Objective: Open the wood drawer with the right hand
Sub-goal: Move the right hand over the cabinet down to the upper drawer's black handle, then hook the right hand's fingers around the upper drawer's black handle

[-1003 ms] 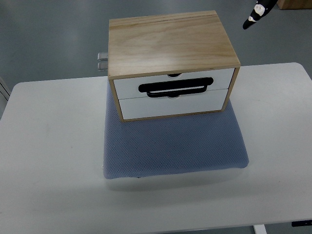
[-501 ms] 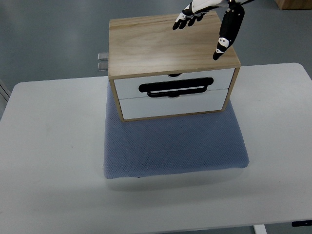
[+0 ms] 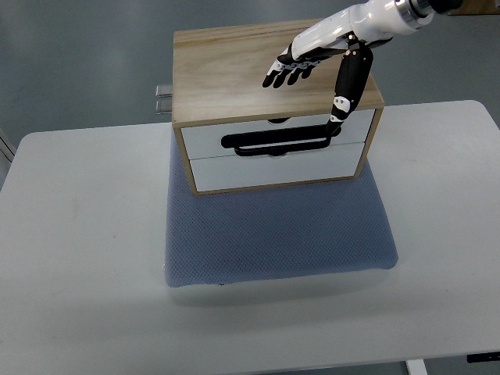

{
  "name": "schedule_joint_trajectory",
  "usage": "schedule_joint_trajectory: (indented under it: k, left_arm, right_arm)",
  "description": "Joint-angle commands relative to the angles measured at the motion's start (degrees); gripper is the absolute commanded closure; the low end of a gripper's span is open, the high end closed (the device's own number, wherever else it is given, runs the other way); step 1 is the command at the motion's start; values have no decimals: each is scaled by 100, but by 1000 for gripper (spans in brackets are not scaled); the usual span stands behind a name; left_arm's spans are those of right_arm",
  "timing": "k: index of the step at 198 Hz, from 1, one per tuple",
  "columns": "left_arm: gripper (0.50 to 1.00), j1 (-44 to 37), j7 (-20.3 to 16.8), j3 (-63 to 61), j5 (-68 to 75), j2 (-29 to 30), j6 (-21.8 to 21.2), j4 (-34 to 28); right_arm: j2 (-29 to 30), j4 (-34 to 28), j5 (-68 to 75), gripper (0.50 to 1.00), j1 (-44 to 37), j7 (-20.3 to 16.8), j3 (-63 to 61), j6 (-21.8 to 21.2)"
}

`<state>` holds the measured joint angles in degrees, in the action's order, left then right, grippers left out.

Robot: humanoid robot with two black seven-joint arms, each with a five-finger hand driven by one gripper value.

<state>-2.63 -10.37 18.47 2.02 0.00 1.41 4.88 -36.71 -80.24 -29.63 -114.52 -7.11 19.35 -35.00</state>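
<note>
A: What lies nearest?
B: Bare white table (image 3: pixel 78 258), open on both sides of one blue mat (image 3: pixel 277 234).
A: And on the mat?
B: One wooden box (image 3: pixel 234 70) at its far edge, two white drawers (image 3: pixel 277 152) shut, one black handle (image 3: pixel 281 142).
A: The hand?
B: One right hand (image 3: pixel 312 66) above the box, fingers (image 3: pixel 285 72) released and spread, thumb pointing down to the handle's right end.

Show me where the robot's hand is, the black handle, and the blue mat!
right hand (image 3: pixel 312 69), top view, on the palm above the wooden top.
black handle (image 3: pixel 273 144), top view, on its lower bar across the white drawer fronts.
blue mat (image 3: pixel 281 230), top view, on its bare middle in front of the box.
</note>
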Motion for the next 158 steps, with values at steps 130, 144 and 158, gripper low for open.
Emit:
schedule_joint_trajectory:
  k: [130, 144, 158]
  left_arm:
    - [500, -1, 0, -1, 0, 0, 0, 4]
    - [500, -1, 0, -1, 0, 0, 0, -5]
    - [500, -1, 0, -1, 0, 0, 0, -5]
  right_arm:
    - [929, 184, 274, 560, 202, -89, 657, 292]
    - [1008, 245, 274, 560, 202, -89, 710, 424]
    - [1069, 263, 274, 560, 193, -89, 789, 556]
